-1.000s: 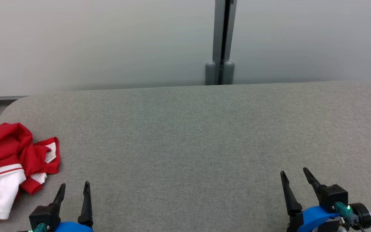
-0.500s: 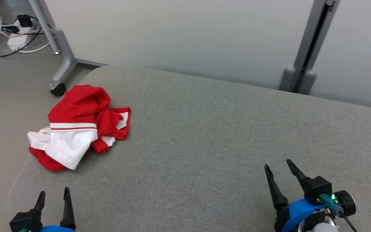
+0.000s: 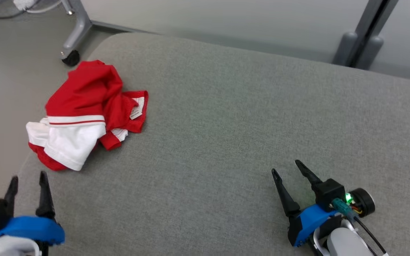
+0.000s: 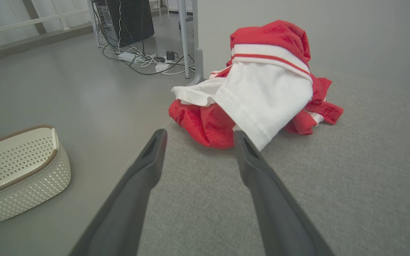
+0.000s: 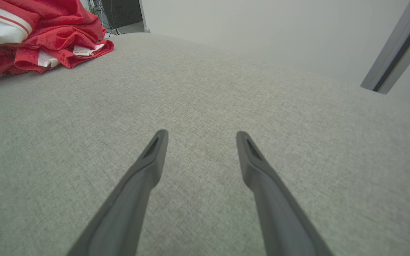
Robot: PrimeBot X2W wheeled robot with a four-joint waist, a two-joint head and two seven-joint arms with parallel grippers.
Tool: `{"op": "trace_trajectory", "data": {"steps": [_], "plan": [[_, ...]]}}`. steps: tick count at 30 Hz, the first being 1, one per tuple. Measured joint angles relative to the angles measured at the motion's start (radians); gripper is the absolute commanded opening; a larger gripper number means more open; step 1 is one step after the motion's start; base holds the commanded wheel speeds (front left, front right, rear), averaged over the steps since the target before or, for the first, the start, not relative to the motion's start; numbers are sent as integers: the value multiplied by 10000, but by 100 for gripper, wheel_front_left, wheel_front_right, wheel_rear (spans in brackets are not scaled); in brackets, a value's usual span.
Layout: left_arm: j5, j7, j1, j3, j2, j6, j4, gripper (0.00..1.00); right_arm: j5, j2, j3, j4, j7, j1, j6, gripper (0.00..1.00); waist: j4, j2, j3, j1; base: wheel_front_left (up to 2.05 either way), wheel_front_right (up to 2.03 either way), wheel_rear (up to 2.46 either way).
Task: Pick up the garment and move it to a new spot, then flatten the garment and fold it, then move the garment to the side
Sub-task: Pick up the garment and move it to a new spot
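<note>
Head view: the crumpled red-and-white garment lies on the grey counter at ten o'clock. The left hand at seven o'clock and the right hand at four o'clock are both open and empty.
Left wrist view: the garment is just beyond the fingertips, at one o'clock.
Right wrist view: the garment is at eleven o'clock, well apart.

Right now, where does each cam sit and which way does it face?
Head: up on the head, looking down at the grey fabric-covered surface; left hand lower left, right hand lower right.
Left wrist: low, facing the crumpled red-and-white cloth garment; own two dark fingers.
Right wrist: low, facing across bare surface; own fingers.
All three share the garment.
</note>
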Motion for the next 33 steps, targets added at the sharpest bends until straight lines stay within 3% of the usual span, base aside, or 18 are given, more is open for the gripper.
{"op": "trace_trajectory", "data": {"steps": [8, 12, 17, 21, 22, 23, 24, 29, 33], "plan": [[-2412, -2, -2427, -1214, 1958, 0, 332, 100, -476, 17, 244, -31, -6, -610, 4, 100, -735, 0, 1393, 3, 0, 0, 0], [-3793, -4, -3210, -2311, 2859, 0, 742, 100, -552, 107, 479, -198, -67, -896, 15, 100, -1124, 0, 1960, 0, 0, 0, 0], [-5497, 42, -3694, -3482, 3676, -12, 1685, 100, -558, 203, 662, -278, -119, -1140, 29, 100, -1538, 0, 2356, -2, 0, 0, 0], [-6598, 460, -3804, -4487, 3848, -13, 2251, 100, -435, 240, 719, -384, -121, -1199, 29, 100, -1775, 0, 2464, -2, 0, 0, 0], [-6840, 585, -3817, -4694, 3868, -13, 2393, 95, -420, 238, 711, -397, -121, -1203, 29, 100, -1805, 0, 2458, -2, 0, 0, 0], [-7051, 752, -3821, -4939, 3889, -12, 2474, 28, -403, 234, 715, -397, -121, -1203, 29, 100, -1828, 0, 2440, -2, 0, 0, 0], [-7051, 752, -3821, -4939, 3889, -12, 2474, 0, -403, 234, 715, -397, -121, -1203, 29, 100, -1828, 0, 2440, -2, 0, 0, 0], [-7820, 479, -3863, -5712, 4107, -13, 2447, 0, -125, 146, 614, -332, -96, -1119, 15, 100, -1853, -1, 2141, -1, 0, 0, 0], [-7703, 58, -4415, -6178, 4723, -13, 1774, 0, 198, 19, 552, -280, -29, -761, 4, 100, -1818, 0, 1568, 0, 0, 0, 0]]}}
